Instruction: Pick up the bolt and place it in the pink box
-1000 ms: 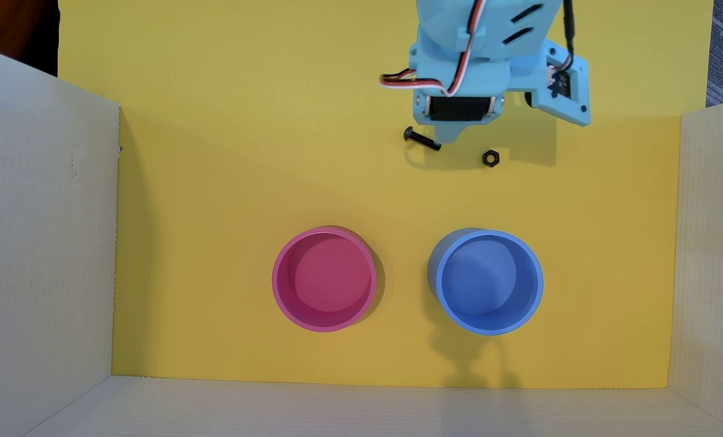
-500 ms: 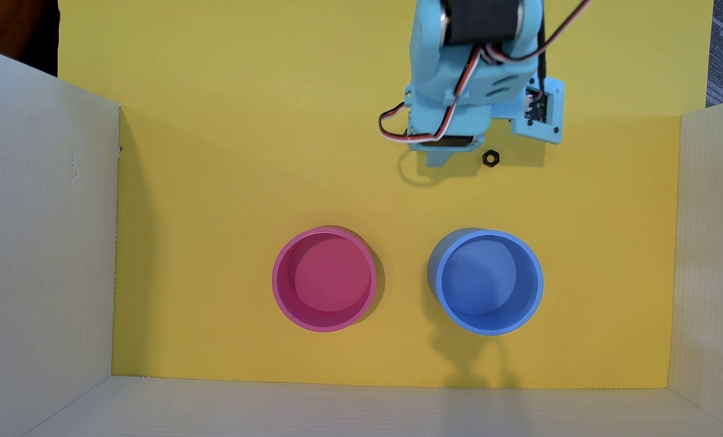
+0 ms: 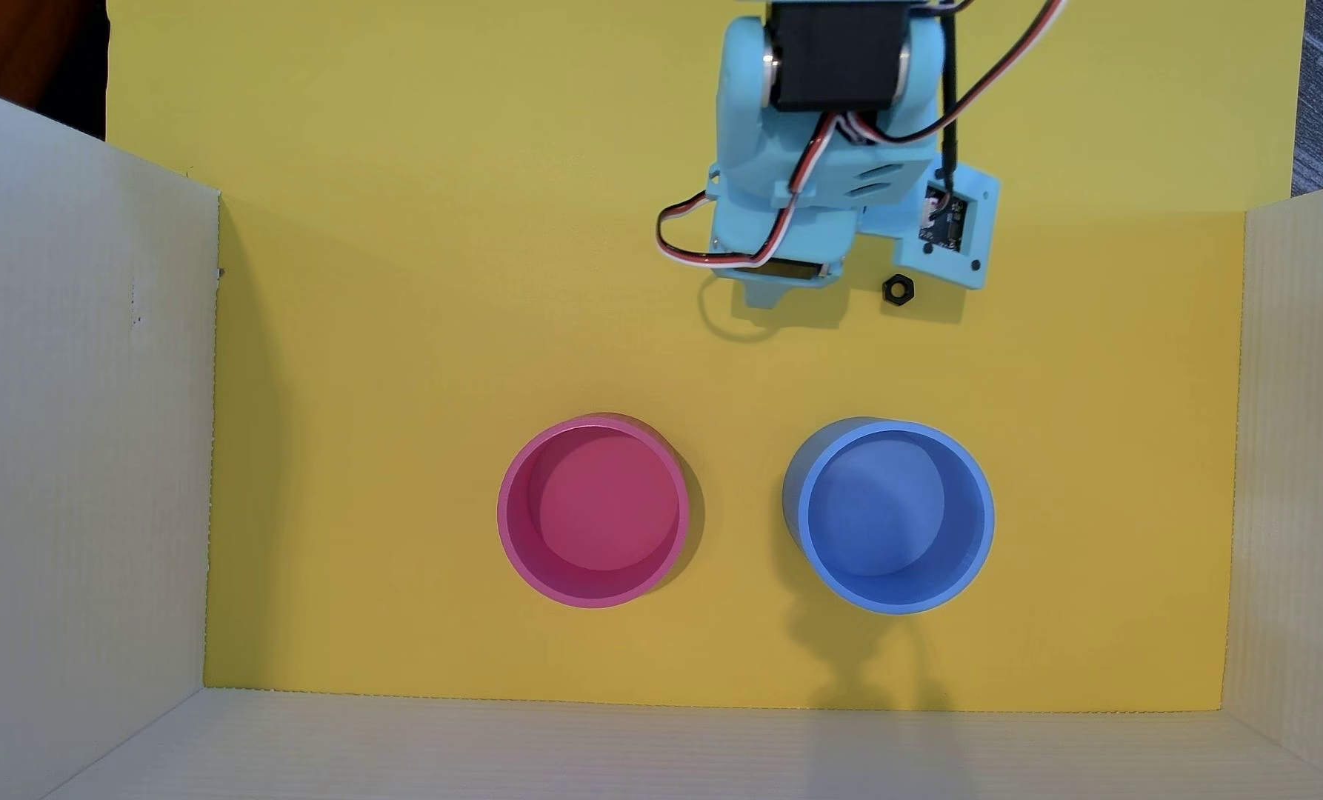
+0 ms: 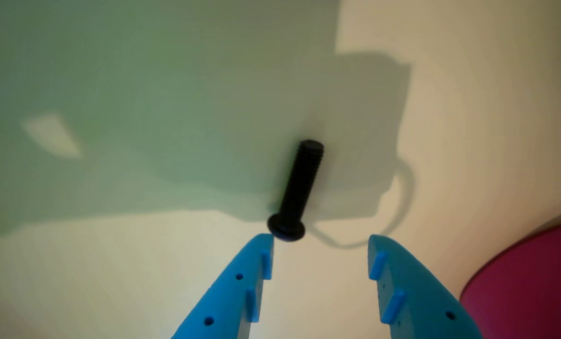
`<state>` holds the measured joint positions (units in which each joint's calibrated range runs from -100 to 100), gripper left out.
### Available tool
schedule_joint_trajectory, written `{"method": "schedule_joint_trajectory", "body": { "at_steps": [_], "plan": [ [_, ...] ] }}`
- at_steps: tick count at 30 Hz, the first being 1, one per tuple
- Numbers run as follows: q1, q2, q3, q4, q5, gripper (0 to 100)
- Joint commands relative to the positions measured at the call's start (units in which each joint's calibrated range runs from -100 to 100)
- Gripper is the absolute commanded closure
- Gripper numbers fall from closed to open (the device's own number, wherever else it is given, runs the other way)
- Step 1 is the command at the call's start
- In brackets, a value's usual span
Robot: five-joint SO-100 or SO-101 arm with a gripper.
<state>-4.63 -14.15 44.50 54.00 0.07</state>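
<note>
1. Black bolt: lies flat on the yellow floor; in the wrist view its head sits just beyond the tip of the left finger, shaft pointing away. Hidden under the arm in the overhead view.
2. Blue gripper: jaws spread apart, holding nothing, low over the floor.
3. Pink box: upright and empty, left of the blue cup in the overhead view, well apart from the arm.
4. Black nut: on the floor, just right of the arm's end.
5. White cardboard walls: on 3 sides.
</note>
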Motion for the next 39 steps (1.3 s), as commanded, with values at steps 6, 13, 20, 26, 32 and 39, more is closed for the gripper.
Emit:
{"method": "schedule_joint_trajectory", "body": {
  "at_steps": [6, 13, 20, 26, 32, 39],
  "plan": [
    [-0.4, -0.2, -1.0, -0.7, -0.2, 85],
    [-0.4, 3.7, -0.1, -3.4, -0.3, 85],
    [-0.5, 7.4, -1.7, -4.8, -0.3, 85],
    [-0.5, 8.0, -1.9, -4.6, -0.3, 93],
    [-0.4, 8.0, -1.9, -4.7, -0.3, 99],
    [0.7, 4.2, -4.2, -4.4, 0.4, 99]
  ]
}}
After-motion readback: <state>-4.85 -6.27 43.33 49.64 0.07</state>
